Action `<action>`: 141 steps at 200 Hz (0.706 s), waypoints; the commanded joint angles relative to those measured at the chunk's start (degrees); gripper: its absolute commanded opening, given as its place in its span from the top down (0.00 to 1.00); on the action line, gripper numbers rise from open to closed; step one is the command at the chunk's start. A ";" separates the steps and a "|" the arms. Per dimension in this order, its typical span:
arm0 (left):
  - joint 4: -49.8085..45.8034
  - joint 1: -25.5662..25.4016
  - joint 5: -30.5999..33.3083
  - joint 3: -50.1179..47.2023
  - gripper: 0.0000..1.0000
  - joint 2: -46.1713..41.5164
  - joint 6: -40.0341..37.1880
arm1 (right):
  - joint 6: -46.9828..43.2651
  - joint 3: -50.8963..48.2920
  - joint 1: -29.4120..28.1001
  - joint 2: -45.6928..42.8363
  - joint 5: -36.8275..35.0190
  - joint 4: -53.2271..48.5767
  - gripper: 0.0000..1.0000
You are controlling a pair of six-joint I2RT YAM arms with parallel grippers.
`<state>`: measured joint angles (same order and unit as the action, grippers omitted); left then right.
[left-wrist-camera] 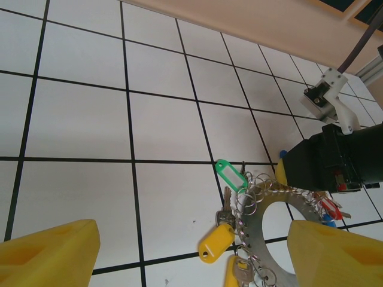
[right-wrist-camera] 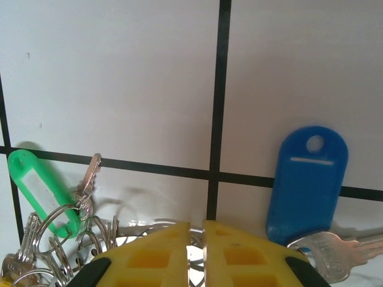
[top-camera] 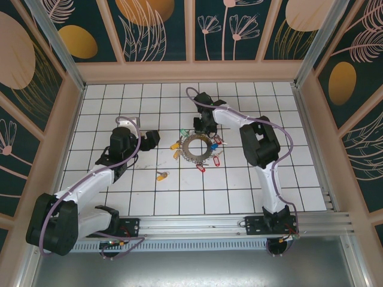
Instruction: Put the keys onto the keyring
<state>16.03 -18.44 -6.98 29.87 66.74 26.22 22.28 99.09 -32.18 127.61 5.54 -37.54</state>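
The right gripper (right-wrist-camera: 196, 242) has its yellow pads (right-wrist-camera: 149, 257) drawn almost together, with a narrow gap left between them. It is poised over the far rim of the keyring (top-camera: 200, 148), the side away from the arm bases. From the right wrist, a blue-tagged key (right-wrist-camera: 306, 179) lies flat just beyond that rim to one side of the pads. A green-tagged key (right-wrist-camera: 42, 188) lies to the other side, joined to a small wire loop at the ring's edge, and more wire loops (right-wrist-camera: 90, 239) crowd the rim beside it.

The left gripper (top-camera: 151, 139) hovers to the left of the keyring, near it but not touching, its jaws spread wide and holding nothing. From the left wrist, its yellow fingers (left-wrist-camera: 51, 257) frame the ring's left rim, where a yellow-tagged key (left-wrist-camera: 216, 242) lies against the edge.

The keyring lies flat on the white tiled table (top-camera: 119, 107), around its middle. At the ring's near edge lie red-tagged keys (top-camera: 200, 168). One loose yellow-tagged key (top-camera: 161, 176) lies apart from the ring, off its near-left side, towards the left arm.
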 commanded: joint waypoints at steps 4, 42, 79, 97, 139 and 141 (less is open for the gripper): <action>-0.30 -0.11 -0.09 -0.25 0.18 -0.25 0.49 | -1.30 2.03 0.31 0.83 1.62 -2.54 0.85; -0.30 -0.11 -0.40 -0.18 0.18 0.03 0.41 | -1.97 4.41 0.54 0.99 0.82 -4.05 0.84; -0.30 -0.13 -0.44 -0.13 0.18 0.24 0.41 | -1.41 5.87 0.46 1.15 0.80 -4.66 0.84; -0.18 -0.13 -0.62 -0.07 0.18 0.47 0.48 | -0.97 5.91 0.48 1.41 1.22 -4.82 0.84; -0.54 -0.11 -1.11 0.19 0.18 0.76 0.08 | -0.76 4.37 -0.05 1.77 1.75 -4.65 0.82; -0.54 -0.11 -1.15 0.19 0.18 0.76 0.07 | -0.75 4.18 -0.11 1.77 1.75 -4.63 0.82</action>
<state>16.01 -18.44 -7.22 29.87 67.13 26.20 21.34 103.55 -31.97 127.90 6.15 -40.51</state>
